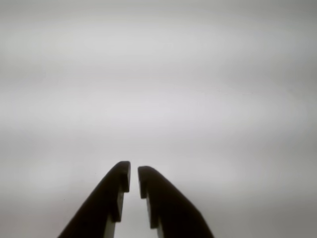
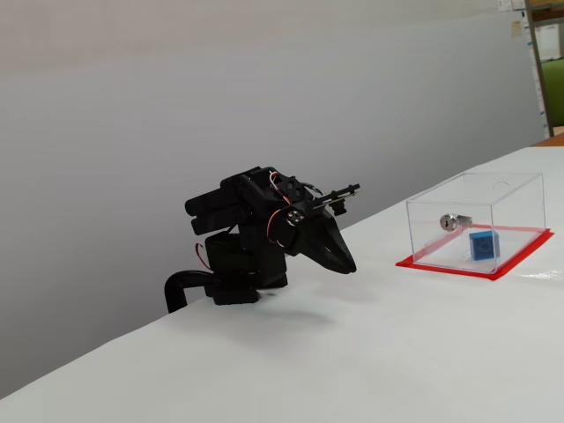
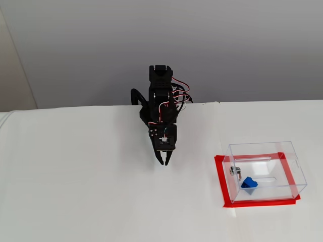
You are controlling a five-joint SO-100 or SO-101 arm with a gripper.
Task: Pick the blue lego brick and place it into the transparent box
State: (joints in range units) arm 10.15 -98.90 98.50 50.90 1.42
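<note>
The blue lego brick lies inside the transparent box, near the silver lock cylinder. The box stands on a red base. My gripper is folded down close to the arm's base, well to the left of the box in both fixed views. It hangs just above the white table. Its dark fingers are almost together with only a thin slit between the tips, and they hold nothing.
The white table stretches wide in front of and beside the arm. A grey wall rises right behind the arm's base. In a fixed view, shelving shows at the far right edge.
</note>
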